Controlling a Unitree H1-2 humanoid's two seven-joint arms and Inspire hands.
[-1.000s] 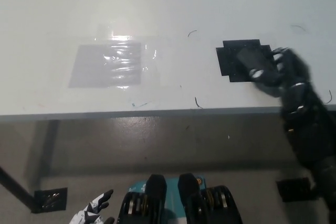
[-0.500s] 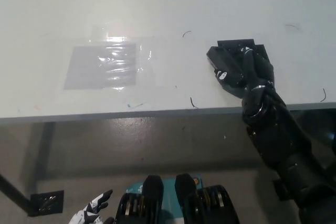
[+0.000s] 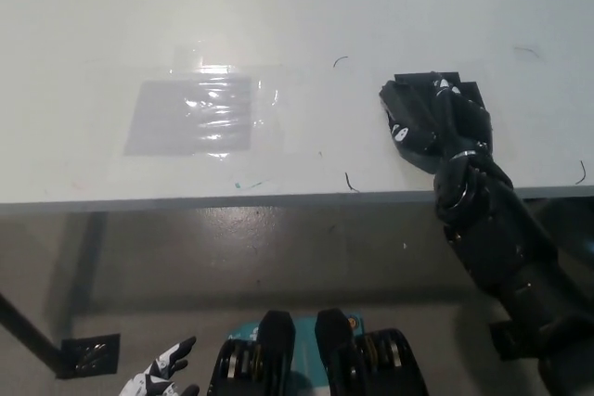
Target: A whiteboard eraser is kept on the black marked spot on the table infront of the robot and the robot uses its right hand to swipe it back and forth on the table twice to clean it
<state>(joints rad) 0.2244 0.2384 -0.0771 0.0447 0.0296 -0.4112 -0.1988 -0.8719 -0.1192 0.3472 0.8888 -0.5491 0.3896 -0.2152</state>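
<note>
1. Head view, right side: I have the right hand lying over the black marked spot at about three o'clock on the table. A second ago it sat off the spot's right edge; half a second ago it had come in over the spot, and it has barely shifted since, allowing for the camera's small drift.
2. The whiteboard eraser is not something I can pick out now: black on black, and the hand covers where it should lie. A second ago a dark block showed on the spot, so I judge it is underneath the palm.
3. Fingers: they drape downward over the spot toward nine o'clock, but whether they clasp the eraser or only rest on it I cannot tell.
4. What it means: I read this as the eraser being put down on the spot and the grip being opened to let it go.
5. The glossy taped patch sits at nine o'clock, well apart from the hand.
6. The left hand rests at seven o'clock, below the table, fingers spread, holding nothing.
</note>
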